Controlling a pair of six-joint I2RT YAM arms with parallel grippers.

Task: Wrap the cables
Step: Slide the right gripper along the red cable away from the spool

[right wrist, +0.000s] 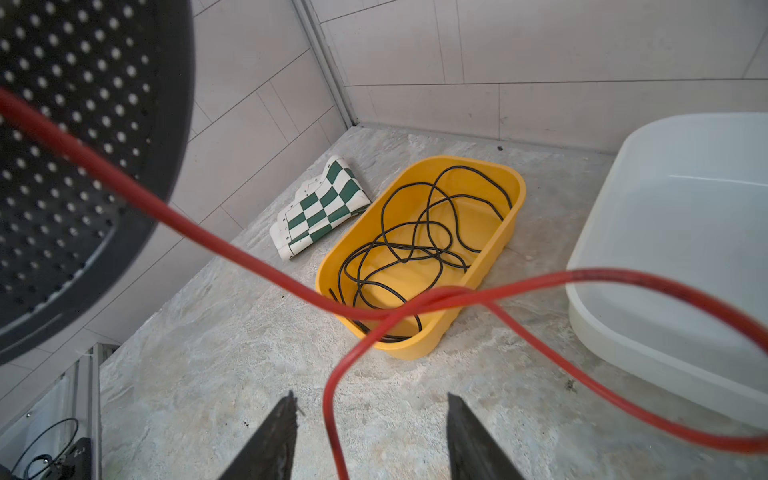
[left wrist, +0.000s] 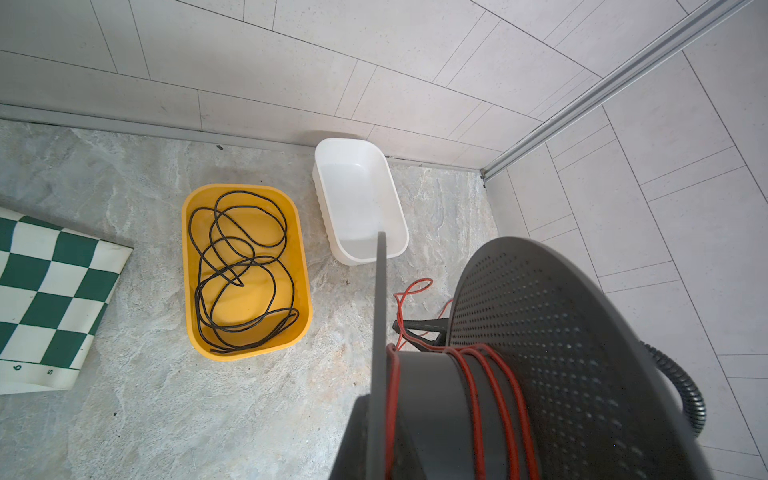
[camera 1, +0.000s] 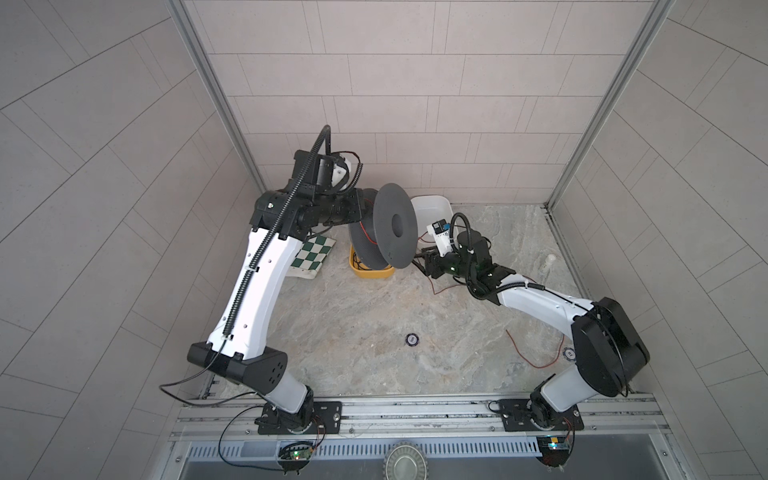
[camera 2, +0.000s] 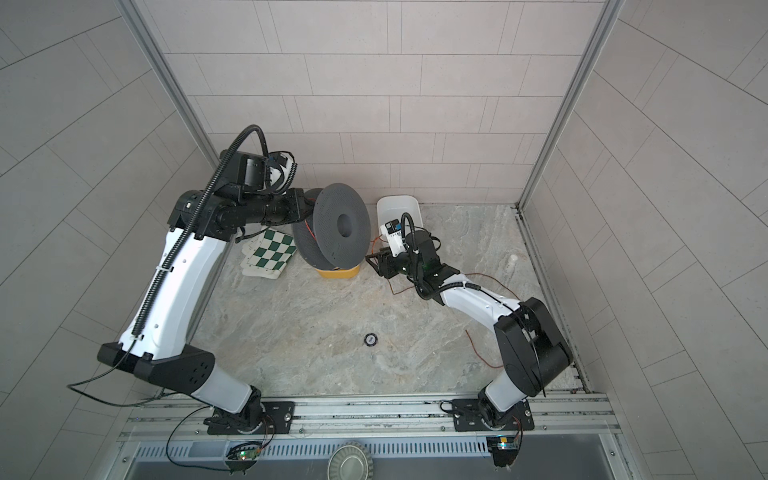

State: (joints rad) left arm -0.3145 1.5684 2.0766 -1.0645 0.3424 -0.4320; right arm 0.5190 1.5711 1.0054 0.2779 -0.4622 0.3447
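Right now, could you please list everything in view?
red wire: one, red; partly wound on spool, rest trailing on table.
spool: one, grey; held above yellow bin.
yellow bin: one, yellow; table's back.
black cable: one, black; coiled in yellow bin.
white bin: one, white; beside yellow bin.
chess mat: one, green-white; back left.
small discs: two, black-white; mid-table and right side.
small cylinder: one, white; right edge.
table: one, grey marbled.
left tool: shut on spool.
right tool: open; red wire runs between its jaws.
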